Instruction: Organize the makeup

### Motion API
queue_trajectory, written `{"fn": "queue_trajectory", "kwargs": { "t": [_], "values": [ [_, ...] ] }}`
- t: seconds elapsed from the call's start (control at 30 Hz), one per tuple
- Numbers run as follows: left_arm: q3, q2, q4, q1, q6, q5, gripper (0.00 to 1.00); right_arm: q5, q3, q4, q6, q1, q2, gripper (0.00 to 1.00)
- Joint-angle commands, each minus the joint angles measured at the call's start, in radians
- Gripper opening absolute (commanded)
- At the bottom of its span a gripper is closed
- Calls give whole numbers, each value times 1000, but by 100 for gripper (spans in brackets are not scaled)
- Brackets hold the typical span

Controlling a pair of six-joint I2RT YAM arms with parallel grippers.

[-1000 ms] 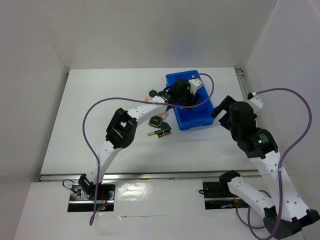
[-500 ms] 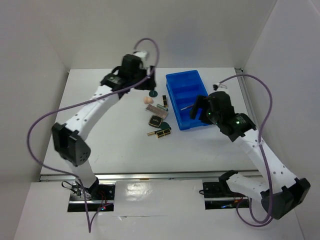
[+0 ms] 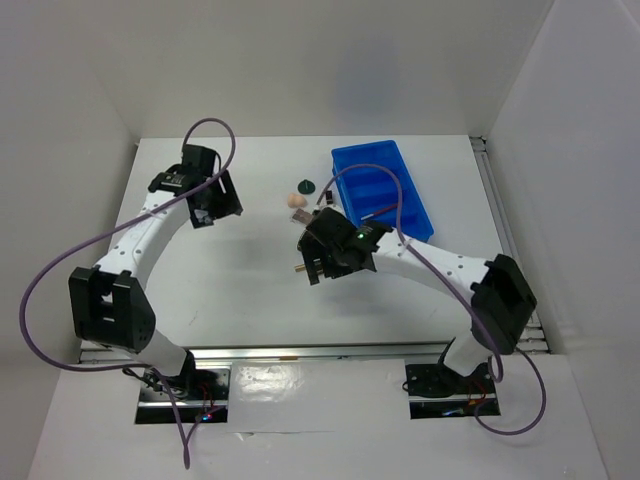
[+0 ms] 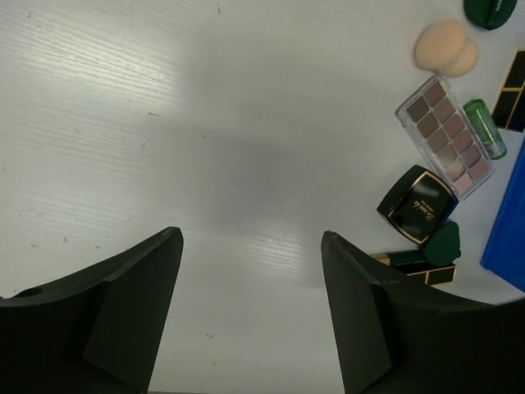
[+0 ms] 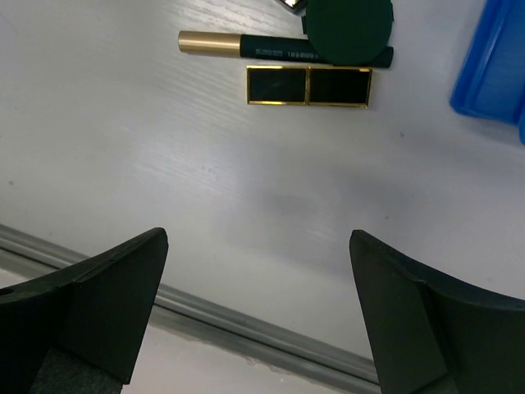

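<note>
- Left gripper (image 4: 250, 246): jaws apart, empty; eyeshadow palette (image 4: 445, 135) lies off to the side.
- Right gripper (image 5: 258, 246): jaws wide apart, empty; black-and-gold lipstick (image 5: 309, 85) lies ahead of them.

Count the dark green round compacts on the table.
2. The far compact sits beside the peach sponge, left of the blue tray. The near compact overlaps the gold-capped tube. The right arm could hide others from above.

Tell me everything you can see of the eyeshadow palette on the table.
The eyeshadow palette is a slim clear-cased rectangle holding two rows of brown, mauve and pink pans. It lies flat and diagonal on the white table. A small green tube lies along one long edge; nothing rests on it.
</note>
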Motion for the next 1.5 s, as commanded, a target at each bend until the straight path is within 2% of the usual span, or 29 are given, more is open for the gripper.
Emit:
{"fn": "queue_trajectory", "kwargs": {
  "t": [0.0, 0.17, 0.63, 1.07, 1.47],
  "values": [
    [41, -45, 36, -3, -33, 13, 82, -14, 74, 27, -68, -4, 78, 100],
    [18, -93, 87, 7, -22, 22, 82, 25, 103, 90, -145, -13, 193, 100],
    [19, -59, 58, 7, -1, 31, 82, 54, 132, 228, -242, -86, 325, 100],
    [59, -29, 38, 36, 28, -13, 82, -44, 96, 265, -224, -125, 343, 100],
    [58, -38, 38, 66, 38, -13, 82, -26, 73, 262, -202, -125, 382, 100]
  ]
}}
